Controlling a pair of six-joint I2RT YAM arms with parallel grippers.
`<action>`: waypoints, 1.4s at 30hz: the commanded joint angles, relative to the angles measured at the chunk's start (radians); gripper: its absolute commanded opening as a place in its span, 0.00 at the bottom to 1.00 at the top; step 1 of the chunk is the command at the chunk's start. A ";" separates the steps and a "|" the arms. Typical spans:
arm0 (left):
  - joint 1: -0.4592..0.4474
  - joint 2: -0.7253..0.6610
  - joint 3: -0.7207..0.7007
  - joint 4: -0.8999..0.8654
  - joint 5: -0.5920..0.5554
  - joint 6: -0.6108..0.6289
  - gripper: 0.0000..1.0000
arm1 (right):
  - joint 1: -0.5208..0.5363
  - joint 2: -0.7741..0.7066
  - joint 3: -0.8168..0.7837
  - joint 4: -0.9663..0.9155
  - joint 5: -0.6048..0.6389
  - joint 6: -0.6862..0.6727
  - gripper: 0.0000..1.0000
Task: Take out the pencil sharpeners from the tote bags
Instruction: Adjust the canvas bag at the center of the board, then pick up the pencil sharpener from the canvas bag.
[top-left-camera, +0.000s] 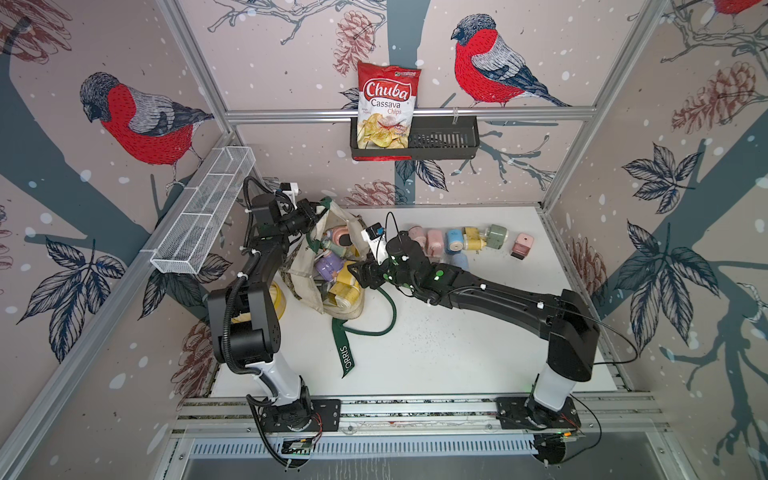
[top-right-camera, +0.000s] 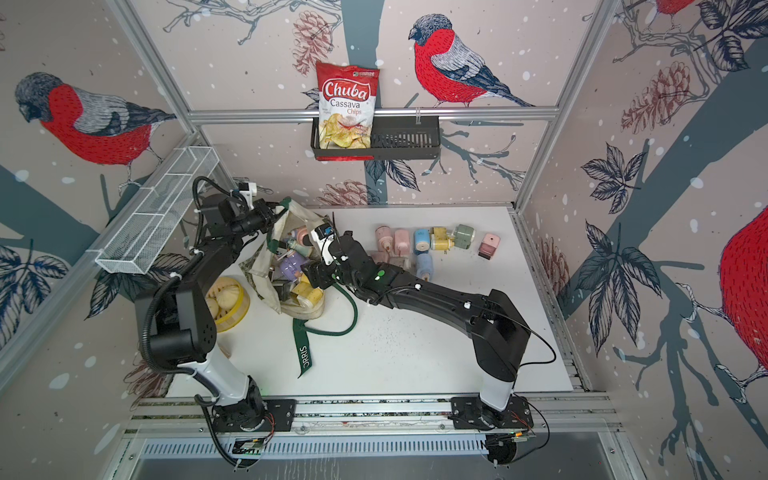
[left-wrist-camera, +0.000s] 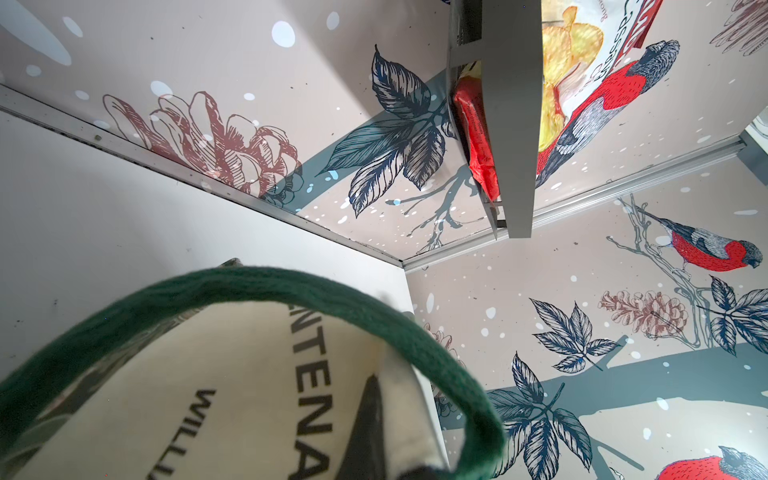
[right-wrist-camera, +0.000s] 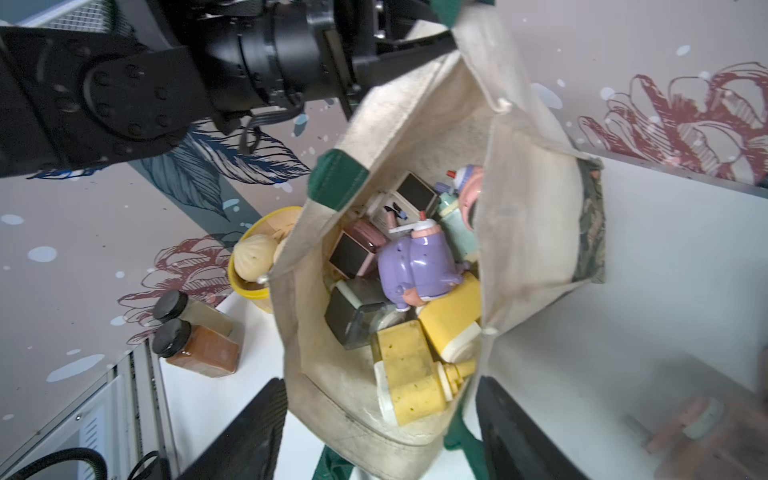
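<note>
The cream tote bag lies open-mouthed at the table's left. My left gripper is shut on its upper rim beside a dark green handle and holds it up. Inside lie several pencil sharpeners, among them a purple one and a yellow one. My right gripper hangs open just above the bag's mouth, its fingers still short of the sharpeners and touching nothing. Several more sharpeners lie in a row on the table at the back right.
A yellow bowl of pale discs and two spice jars sit left of the bag. The bag's other green handle trails on the table. A white wire basket hangs on the left wall, and a chips bag stands in a black shelf basket at the back.
</note>
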 joint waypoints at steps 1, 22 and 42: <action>0.001 -0.007 0.015 0.112 0.018 -0.001 0.00 | 0.025 0.060 0.068 -0.028 -0.013 0.016 0.73; 0.000 -0.009 0.015 0.118 0.020 -0.008 0.00 | -0.004 0.555 0.578 -0.208 0.083 0.055 0.68; 0.000 -0.003 0.012 0.124 0.018 -0.014 0.00 | -0.036 0.778 0.821 -0.199 0.168 0.068 1.00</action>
